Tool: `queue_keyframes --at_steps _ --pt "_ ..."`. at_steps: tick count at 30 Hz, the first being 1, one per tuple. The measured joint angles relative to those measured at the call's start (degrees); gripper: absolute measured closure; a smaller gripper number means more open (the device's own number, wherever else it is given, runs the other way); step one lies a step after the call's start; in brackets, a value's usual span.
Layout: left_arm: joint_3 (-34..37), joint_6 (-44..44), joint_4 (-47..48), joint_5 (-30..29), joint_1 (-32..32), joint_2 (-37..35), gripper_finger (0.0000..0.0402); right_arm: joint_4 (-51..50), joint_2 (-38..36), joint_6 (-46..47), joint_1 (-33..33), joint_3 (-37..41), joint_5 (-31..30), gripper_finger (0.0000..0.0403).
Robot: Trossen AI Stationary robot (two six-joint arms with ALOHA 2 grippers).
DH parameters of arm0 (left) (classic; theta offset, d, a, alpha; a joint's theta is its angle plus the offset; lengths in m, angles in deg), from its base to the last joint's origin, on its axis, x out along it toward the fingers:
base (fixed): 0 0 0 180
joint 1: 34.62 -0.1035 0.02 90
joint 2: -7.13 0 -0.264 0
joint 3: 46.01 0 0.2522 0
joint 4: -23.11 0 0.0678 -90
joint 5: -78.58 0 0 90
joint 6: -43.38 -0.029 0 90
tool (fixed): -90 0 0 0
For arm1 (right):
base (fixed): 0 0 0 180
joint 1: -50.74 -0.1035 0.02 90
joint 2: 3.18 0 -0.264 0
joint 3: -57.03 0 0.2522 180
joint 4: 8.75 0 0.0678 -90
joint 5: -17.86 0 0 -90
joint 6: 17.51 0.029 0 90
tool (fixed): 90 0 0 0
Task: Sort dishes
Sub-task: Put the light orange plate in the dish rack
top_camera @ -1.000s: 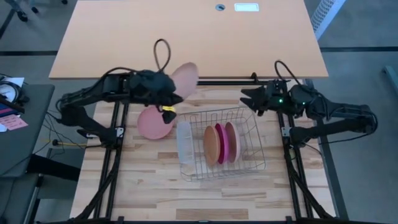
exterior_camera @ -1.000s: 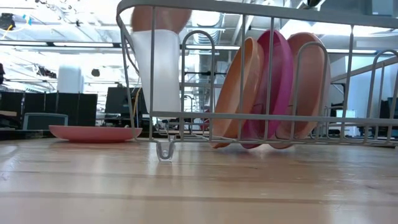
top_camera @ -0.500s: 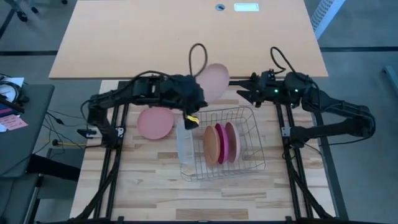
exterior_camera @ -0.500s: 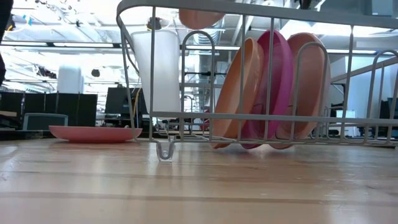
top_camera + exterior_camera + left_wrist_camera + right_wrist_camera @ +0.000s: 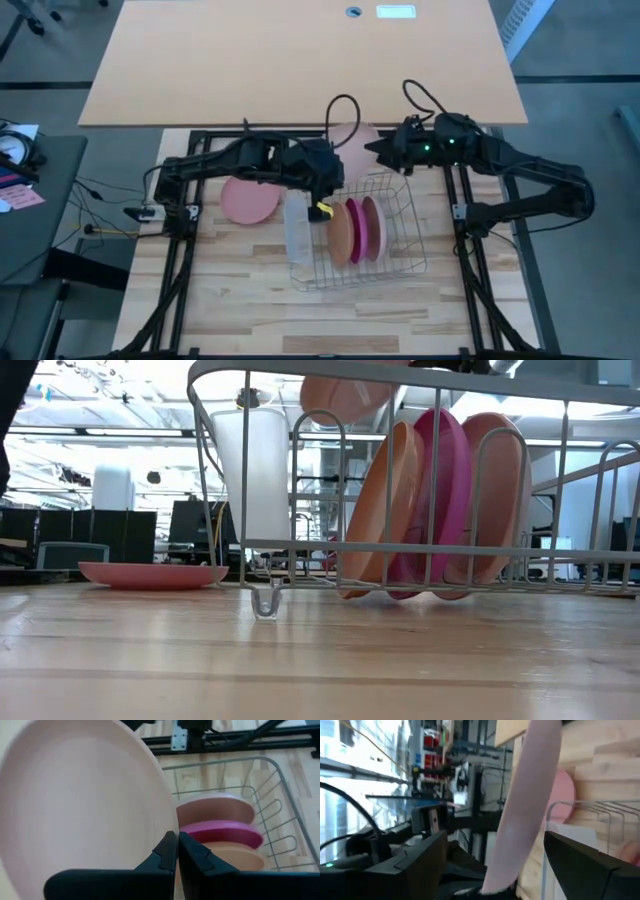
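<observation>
left tool (image 5: 177, 851) – clenched on pale pink plate (image 5: 352, 148), held on edge above rack (image 5: 405, 262) rim | right tool (image 5: 372, 151) – released, jaws straddling that plate's far edge, nearer for handover | 3 plates (image 5: 356, 230) racked below

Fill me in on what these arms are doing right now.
They are sorting plates into a wire rack. The left tool is shut on the rim of a pale pink plate, holding it in the air over the rack's back edge. The right tool is open beside that plate, with one finger on each side of it, as if to take it over. Three plates already stand in the rack, and a salmon pink plate lies flat on the table to its left.
</observation>
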Motion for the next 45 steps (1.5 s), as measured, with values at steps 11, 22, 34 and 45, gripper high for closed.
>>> queue_keyframes --at_steps 11,22,34,45 --pt "0.02 0.86 -0.80 2.60 1.00 0.80 0.0401 -4.26 0.72 -1.79 0.41 -0.02 2.29 0.0134" --pt "0.04 -0.01 -0.67 2.60 0.93 0.80 0.0401 -5.72 0.70 -2.59 1.13 -0.02 2.23 0.0206" --pt "0.07 -0.83 -0.72 2.60 0.93 0.80 0.0386 -6.52 0.70 -3.51 1.11 -0.02 2.66 0.0280" --pt "0.07 2.55 1.02 2.88 0.93 0.38 0.0344 -7.45 0.67 -4.16 1.11 -0.02 3.85 0.0285"
